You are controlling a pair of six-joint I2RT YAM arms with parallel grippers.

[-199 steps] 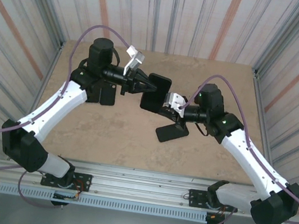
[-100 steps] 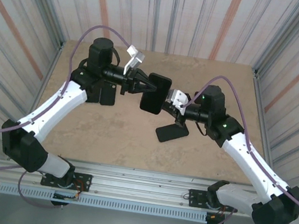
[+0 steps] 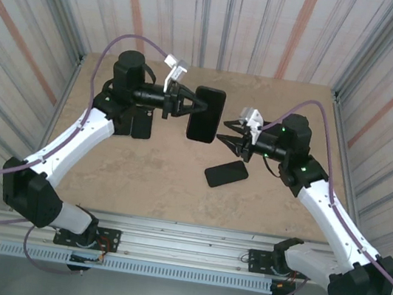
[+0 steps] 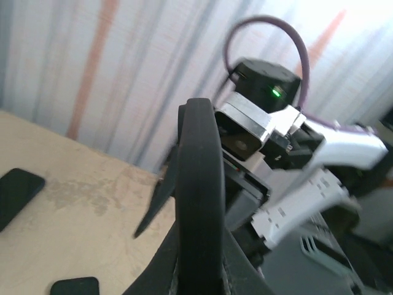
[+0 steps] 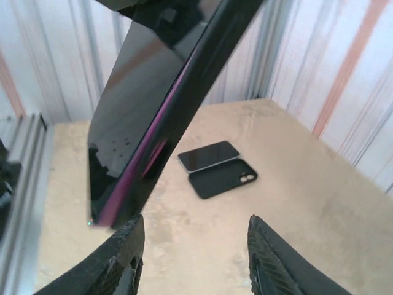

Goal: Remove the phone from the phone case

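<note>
The left hand [image 3: 200, 108] is shut tight on the phone case [image 3: 207, 114], holding it up. The phone [image 5: 141, 104] looks still inside the case. The right hand [image 3: 226, 142], just beside the case, is half open and holds nothing. The phone has yet to come out.

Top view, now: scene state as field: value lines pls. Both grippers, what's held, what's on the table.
left gripper: shut on held phone, up off the table
held phone: dark, tilted; cased or bare, cannot tell
right gripper: open, empty, beside held phone, not touching
slab: dark, flat on the table below right gripper; phone or case, cannot tell
spare phone: flat on the table, by left arm
loose case: flat beside spare phone, looks empty
</note>
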